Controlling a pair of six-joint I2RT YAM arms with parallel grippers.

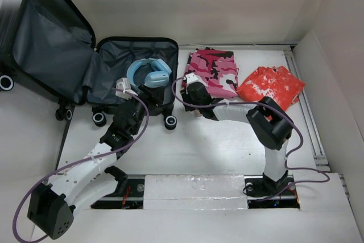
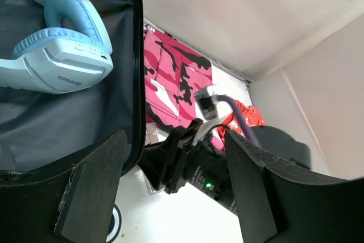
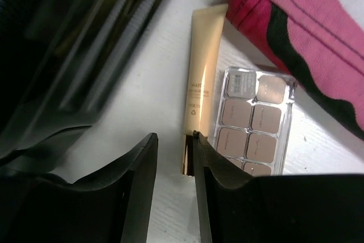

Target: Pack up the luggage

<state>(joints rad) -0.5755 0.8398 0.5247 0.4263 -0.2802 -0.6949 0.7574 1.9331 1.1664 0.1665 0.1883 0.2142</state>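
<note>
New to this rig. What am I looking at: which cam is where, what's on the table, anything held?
Two robot arms are bolted at the near edge of a table. The top view looks down from behind them; the other two are wrist cameras. On the table lies the open luggage with blue headphones inside. Right of it lie a pink camouflage garment and an orange-red one. Between luggage and pink garment lie a gold tube and a makeup palette. The left gripper, a two-finger clamp, is open and empty. The right gripper is part open above the tube's end, not clamped.
</note>
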